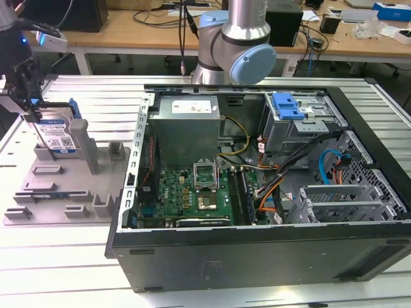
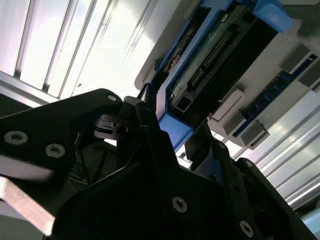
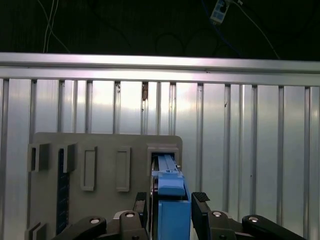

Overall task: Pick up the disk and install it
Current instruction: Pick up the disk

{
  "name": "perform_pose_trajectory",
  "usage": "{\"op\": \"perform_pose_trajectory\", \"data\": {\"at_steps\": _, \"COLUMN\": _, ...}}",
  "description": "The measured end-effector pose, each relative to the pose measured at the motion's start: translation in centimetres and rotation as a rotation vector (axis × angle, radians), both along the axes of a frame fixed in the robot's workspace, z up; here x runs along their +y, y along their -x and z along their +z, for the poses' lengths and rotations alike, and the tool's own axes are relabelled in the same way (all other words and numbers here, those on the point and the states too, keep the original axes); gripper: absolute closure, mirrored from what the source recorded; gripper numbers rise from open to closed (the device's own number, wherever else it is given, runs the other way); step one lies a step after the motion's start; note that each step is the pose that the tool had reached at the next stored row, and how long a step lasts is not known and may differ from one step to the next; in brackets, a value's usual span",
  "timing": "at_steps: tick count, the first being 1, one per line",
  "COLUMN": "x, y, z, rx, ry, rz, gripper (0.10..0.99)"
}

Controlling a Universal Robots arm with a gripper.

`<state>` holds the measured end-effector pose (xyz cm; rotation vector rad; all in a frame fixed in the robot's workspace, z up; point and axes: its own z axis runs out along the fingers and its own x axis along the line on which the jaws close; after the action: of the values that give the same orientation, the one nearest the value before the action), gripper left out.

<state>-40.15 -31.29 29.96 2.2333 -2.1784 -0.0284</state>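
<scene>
Gripper (image 3: 171, 201) at the exterior view's upper left, jaws part open around the upright disk (image 1: 56, 136), which stands in the tray (image 1: 64, 189).

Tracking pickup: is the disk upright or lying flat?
Upright: the disk stands on edge in the grey tray's slot, beneath the gripper.

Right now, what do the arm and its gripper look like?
The arm is a silver-grey tube with rounded light-blue joint caps. The gripper is black, built of angular linked plates with round silver screw heads. A small blue light glows on the wrist.
</scene>
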Motion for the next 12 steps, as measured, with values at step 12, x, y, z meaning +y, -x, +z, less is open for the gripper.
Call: {"op": "perform_pose_trajectory", "data": {"at_steps": 12, "x": 0.0, "y": 0.05, "z": -0.21, "rx": -0.0003, "ry": 0.0, "rz": 0.0, "gripper": 0.694}}
